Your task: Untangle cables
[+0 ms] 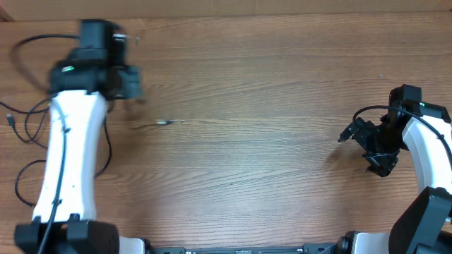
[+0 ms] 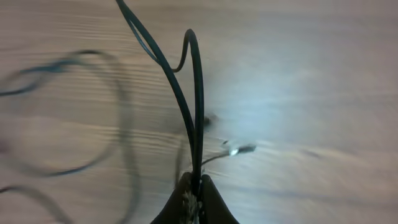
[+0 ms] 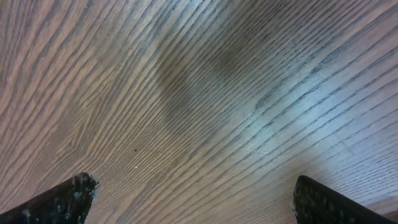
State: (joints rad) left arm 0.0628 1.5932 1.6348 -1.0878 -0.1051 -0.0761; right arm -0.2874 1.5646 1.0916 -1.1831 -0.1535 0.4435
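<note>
Where one cable (image 2: 196, 93) is pinched by the left pincer (image 2: 194, 194) over the counter (image 1: 268, 77), other cables (image 1: 10, 118) are noted at its left edge; right pincer (image 3: 193, 190) spread, empty; slow lifting is advised, so snagged loops are eased.

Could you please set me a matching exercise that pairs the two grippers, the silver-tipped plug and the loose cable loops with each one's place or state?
Things:
1. left gripper
2. right gripper
3. silver-tipped plug
4. loose cable loops

Places or states:
A. open above the bare table
B. between the two arms, nearer the left one
C. shut on a black cable
D. at the table's left side

Pairs: 1-C, 2-A, 3-B, 4-D
</note>
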